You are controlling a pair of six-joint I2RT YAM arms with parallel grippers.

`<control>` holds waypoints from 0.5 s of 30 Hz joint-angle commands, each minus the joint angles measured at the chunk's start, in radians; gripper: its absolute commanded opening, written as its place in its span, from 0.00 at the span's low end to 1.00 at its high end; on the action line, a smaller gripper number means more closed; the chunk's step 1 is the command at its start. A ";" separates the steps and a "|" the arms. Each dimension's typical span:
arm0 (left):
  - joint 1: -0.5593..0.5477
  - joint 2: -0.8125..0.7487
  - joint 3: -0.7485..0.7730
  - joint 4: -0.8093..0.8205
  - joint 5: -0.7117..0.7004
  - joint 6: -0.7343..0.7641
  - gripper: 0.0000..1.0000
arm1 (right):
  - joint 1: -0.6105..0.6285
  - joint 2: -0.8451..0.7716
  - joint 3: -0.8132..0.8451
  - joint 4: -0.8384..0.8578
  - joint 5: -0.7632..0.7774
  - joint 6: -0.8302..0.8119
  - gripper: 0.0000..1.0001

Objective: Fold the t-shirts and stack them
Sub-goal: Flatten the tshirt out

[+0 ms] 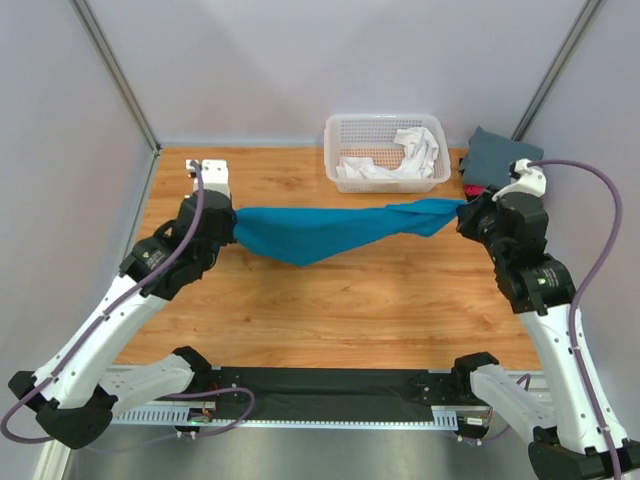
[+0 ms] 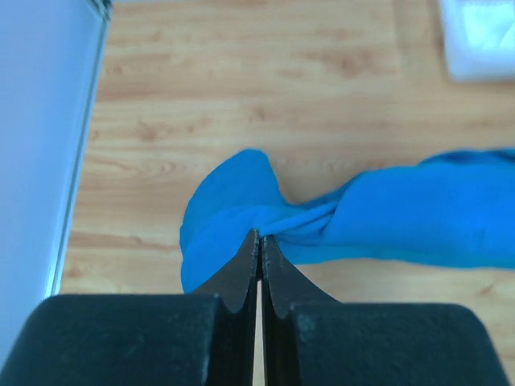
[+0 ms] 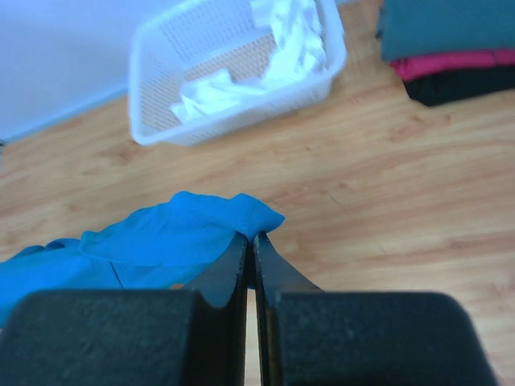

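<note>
Left end effector [image 1: 234,222] and right end effector [image 1: 463,212] each clamp one end of the teal-blue t-shirt [image 1: 320,232] over the surface [image 1: 350,300].

Bright, even light; blurred wrist-view backgrounds

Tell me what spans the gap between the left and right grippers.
The teal-blue t-shirt stretches between them, sagging in the middle; the left gripper and right gripper each have jaws shut on one end. The top external view shows it.
</note>
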 commanded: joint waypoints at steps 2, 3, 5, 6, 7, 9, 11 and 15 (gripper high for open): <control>0.005 -0.055 -0.208 -0.100 0.135 -0.148 0.00 | -0.006 0.039 -0.100 -0.148 0.096 0.018 0.00; 0.003 -0.085 -0.250 -0.102 0.225 -0.176 0.00 | -0.004 0.041 -0.148 -0.157 0.100 0.032 0.00; -0.030 -0.122 -0.367 -0.027 0.392 -0.203 0.00 | -0.006 0.035 -0.202 -0.186 0.067 0.055 0.01; -0.050 -0.154 -0.399 -0.012 0.477 -0.236 0.00 | -0.004 0.029 -0.234 -0.191 0.006 0.076 0.00; -0.093 -0.162 -0.453 0.002 0.499 -0.274 0.00 | -0.004 0.015 -0.313 -0.191 -0.025 0.091 0.00; -0.135 -0.156 -0.495 0.044 0.539 -0.365 0.03 | -0.003 0.006 -0.383 -0.183 -0.076 0.119 0.01; -0.184 -0.136 -0.539 0.068 0.554 -0.437 0.45 | -0.006 0.001 -0.458 -0.170 -0.100 0.147 0.01; -0.198 -0.085 -0.541 0.016 0.448 -0.514 1.00 | -0.004 -0.001 -0.475 -0.146 -0.145 0.170 0.01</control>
